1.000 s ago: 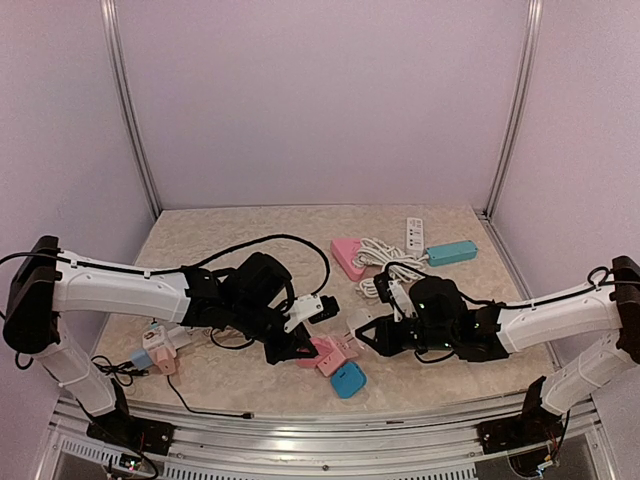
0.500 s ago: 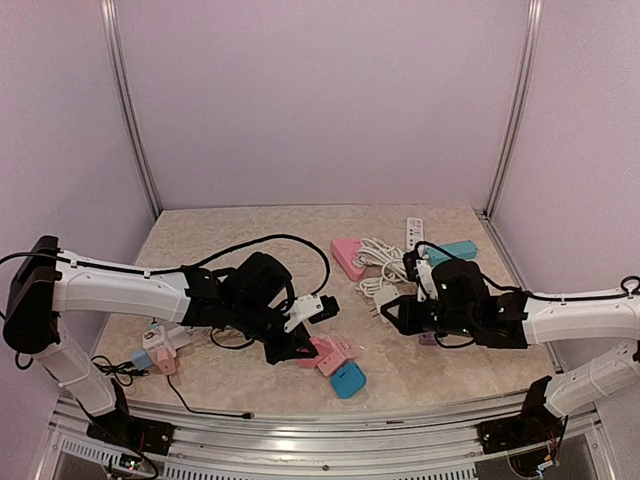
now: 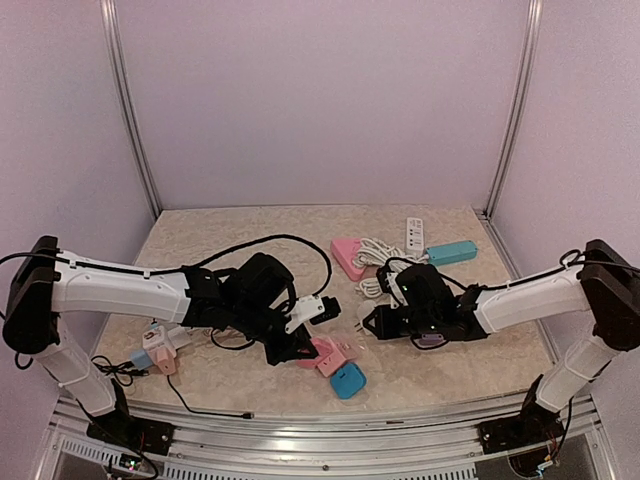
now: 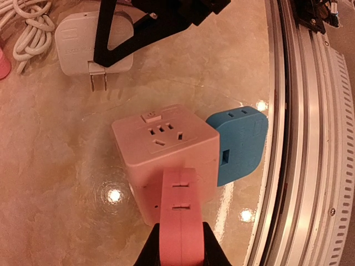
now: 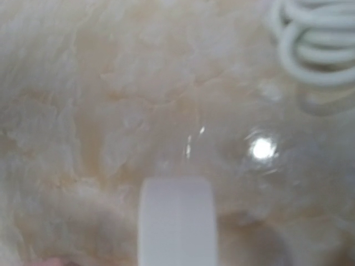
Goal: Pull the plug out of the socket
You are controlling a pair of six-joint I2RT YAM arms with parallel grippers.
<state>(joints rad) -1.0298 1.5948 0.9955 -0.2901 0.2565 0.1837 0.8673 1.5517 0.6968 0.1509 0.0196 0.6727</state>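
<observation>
1. Table [image 3: 200, 240]: marbled beige top, glossy, with lamp glints. A bare stretch lay ahead of the left claw, between items 3 and 5.
2. Rail [image 4: 299, 166]: ribbed aluminium along the table's near edge, close on the left claw's right, with little room there.
3. Pink cube socket [image 4: 166, 144]: matt plastic with rounded corners and slots on its top face. It sat just ahead of the left claw.
4. Blue adapter [image 4: 241, 141]: flat, rounded block touching the cube's side toward the rail.
5. White plug [image 4: 75, 44]: smooth rounded body with two metal prongs pointing at the cube, well clear of it. The right claw [image 3: 372, 322] was closed across its body.
6. Pink slotted piece [image 4: 178, 210]: narrow bar with two slots, against the cube's near face. The left claw [image 4: 180, 246] was clamped on it.
7. White cable [image 4: 25, 33]: coiled loops beyond the right claw.
</observation>
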